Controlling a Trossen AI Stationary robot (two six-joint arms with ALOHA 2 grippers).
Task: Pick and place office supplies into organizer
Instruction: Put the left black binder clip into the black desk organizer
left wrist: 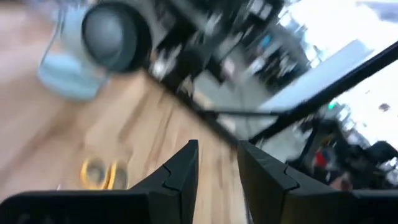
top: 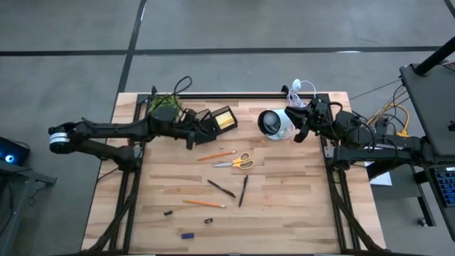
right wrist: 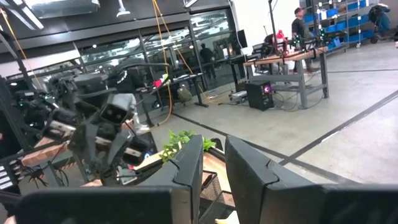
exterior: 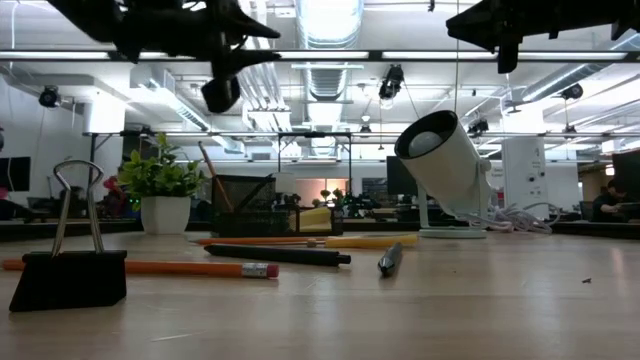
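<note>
The black organizer [top: 217, 119] stands at the far middle of the table with a yellow sticky-note block [top: 225, 120] in it. On the wood lie two orange pencils [top: 217, 154] [top: 204, 203], yellow-handled scissors [top: 234, 163], two dark pens [top: 222, 188] [top: 244, 190], small dark bits [top: 168, 212] and a blue bit [top: 187, 235]. My left gripper [top: 197, 132] hangs in the air just left of the organizer, open by a narrow gap [left wrist: 217, 171] and with nothing in it. My right gripper [top: 301, 126] waits raised at the far right, beside the white lamp, also narrowly open [right wrist: 214, 168] and holding nothing.
A white round lamp [top: 274, 122] with a bulb inside stands tilted right of the organizer, a white cable [top: 302, 89] behind it. A small green plant [top: 165, 107] stands left of the organizer. A black binder clip [exterior: 70, 270] stands near the front edge.
</note>
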